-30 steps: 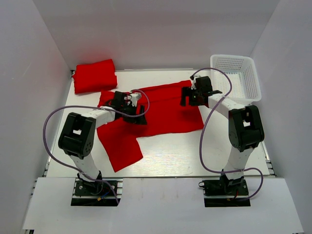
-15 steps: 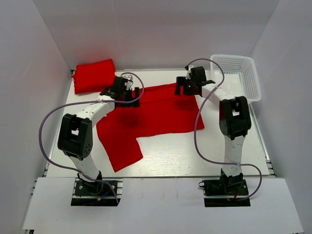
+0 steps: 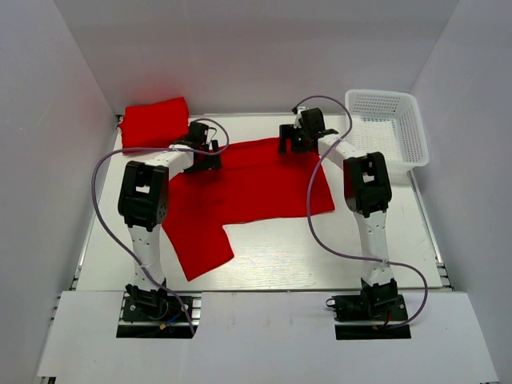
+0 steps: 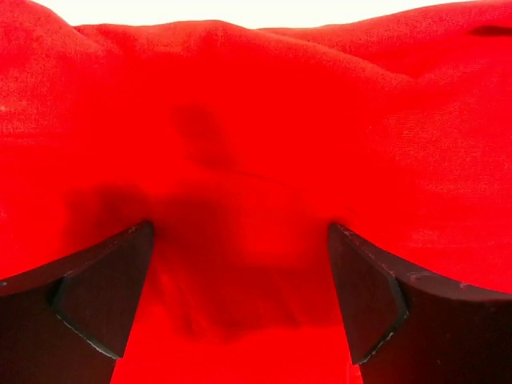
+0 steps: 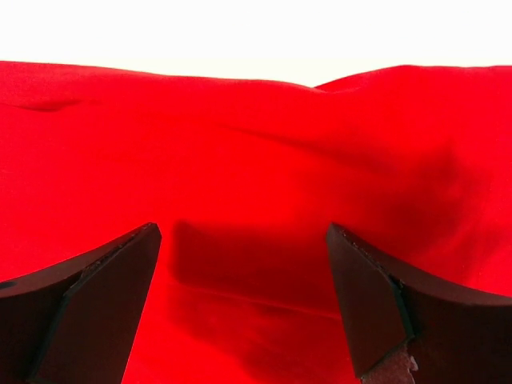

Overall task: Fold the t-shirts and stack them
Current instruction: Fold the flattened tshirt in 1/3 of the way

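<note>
Top external: the spread t-shirt (image 3: 256, 184) is laid on the table (image 3: 272, 260), left gripper (image 3: 206, 154) and right gripper (image 3: 288, 140) over its far edge, jaws apart. The fold could be skewed by uneven pinches.

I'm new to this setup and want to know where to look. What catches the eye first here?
A big red t-shirt lies spread across the middle of the table, one part trailing toward the near left. The left gripper and right gripper hang open over its far edge. A folded red t-shirt sits at the far left corner and a white basket at the far right.
</note>
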Tool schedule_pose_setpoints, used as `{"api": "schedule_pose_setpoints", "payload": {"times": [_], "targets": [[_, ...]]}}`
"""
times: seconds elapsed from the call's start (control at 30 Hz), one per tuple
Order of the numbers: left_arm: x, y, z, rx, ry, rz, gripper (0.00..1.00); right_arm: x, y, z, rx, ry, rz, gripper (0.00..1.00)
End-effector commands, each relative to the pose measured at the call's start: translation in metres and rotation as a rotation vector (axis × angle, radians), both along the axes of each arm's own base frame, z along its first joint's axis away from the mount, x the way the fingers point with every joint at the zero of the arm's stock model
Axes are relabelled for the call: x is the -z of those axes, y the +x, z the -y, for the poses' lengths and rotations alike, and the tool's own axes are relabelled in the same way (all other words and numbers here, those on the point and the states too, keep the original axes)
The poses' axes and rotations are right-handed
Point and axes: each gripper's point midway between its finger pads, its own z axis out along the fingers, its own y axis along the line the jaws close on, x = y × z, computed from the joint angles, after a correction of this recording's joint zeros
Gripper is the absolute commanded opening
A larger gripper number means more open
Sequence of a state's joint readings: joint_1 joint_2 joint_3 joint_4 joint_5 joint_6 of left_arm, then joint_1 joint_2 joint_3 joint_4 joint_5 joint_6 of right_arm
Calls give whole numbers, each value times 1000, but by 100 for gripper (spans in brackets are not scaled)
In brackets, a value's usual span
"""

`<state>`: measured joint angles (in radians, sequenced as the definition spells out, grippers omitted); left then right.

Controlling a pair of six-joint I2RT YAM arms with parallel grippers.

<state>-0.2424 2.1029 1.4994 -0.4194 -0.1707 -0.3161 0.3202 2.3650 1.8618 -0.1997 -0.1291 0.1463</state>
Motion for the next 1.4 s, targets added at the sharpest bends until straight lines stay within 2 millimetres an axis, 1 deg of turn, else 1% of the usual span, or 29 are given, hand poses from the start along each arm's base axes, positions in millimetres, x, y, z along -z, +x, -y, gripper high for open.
{"api": "schedule_pose_setpoints", "payload": {"times": [0.0,0.03,0.17,0.27,0.33,0.37,0.43,0.47,0.5,0.53,0.6,0.73,0.77,0.8,0.87,0.9,0.93,1.0,1.03,1.07,1.1,1.13,1.17,1.2,1.23,1.27,1.3,1.33,1.37], "targets": [[-5,6,10,48,-43,7,100,11,-7,19,72,-49,-29,90],[-7,11,13,67,-49,29,100,28,-19,28,107,-81,-66,90],[6,3,38,168,-93,-4,100,43,-43,61,243,-160,-115,90],[4,3,61,256,-198,1,100,44,-53,94,366,-225,-120,90],[4,-1,76,311,-237,5,100,39,-52,120,451,-285,-101,90],[8,0,76,311,-238,5,100,42,-55,118,454,-247,-126,90],[11,5,82,336,-253,4,100,40,-51,127,483,-226,-139,90],[3,16,87,346,-265,31,100,41,-49,125,484,-217,-152,90],[14,17,89,348,-270,4,100,45,-50,131,495,-216,-172,90],[7,26,93,357,-280,21,100,46,-47,129,495,-192,-182,90],[12,32,95,357,-280,16,100,45,-41,129,484,-182,-176,90],[19,49,96,343,-261,18,100,39,-24,106,345,-123,-154,90],[11,57,98,353,-258,40,100,42,-24,106,335,-124,-163,90],[11,59,98,353,-258,39,100,34,-14,101,307,-119,-138,90],[7,62,99,354,-259,50,100,29,-10,99,281,-117,-127,90],[0,63,99,363,-255,63,100,26,-9,96,265,-107,-118,90],[-17,67,98,360,-249,95,100,12,-7,93,238,-108,-92,90],[-41,68,98,374,-244,133,100,0,-8,88,215,-106,-69,90],[-63,62,95,386,-238,158,100,-19,-8,89,189,-121,-25,90],[-76,58,94,388,-240,177,100,-23,-12,80,171,-84,-34,90],[-89,56,91,379,-230,205,100,-42,-12,76,162,-71,2,90],[-91,48,86,368,-217,201,100,-47,-18,76,149,-80,14,90],[-115,42,77,336,-199,234,100,-60,-21,74,141,-85,38,90],[-126,37,73,325,-187,239,100,-64,-24,72,137,-94,41,90],[-125,21,66,312,-169,181,100,-66,-30,81,164,-139,39,90],[-126,10,61,294,-165,148,100,-78,-34,82,172,-148,58,90],[-118,-3,47,248,-144,102,100,-73,-47,73,155,-162,42,90],[-129,-18,41,187,-158,91,100,-74,-52,76,173,-180,45,90],[-124,-34,33,144,-147,50,100,-76,-71,75,187,-188,37,90]]}}
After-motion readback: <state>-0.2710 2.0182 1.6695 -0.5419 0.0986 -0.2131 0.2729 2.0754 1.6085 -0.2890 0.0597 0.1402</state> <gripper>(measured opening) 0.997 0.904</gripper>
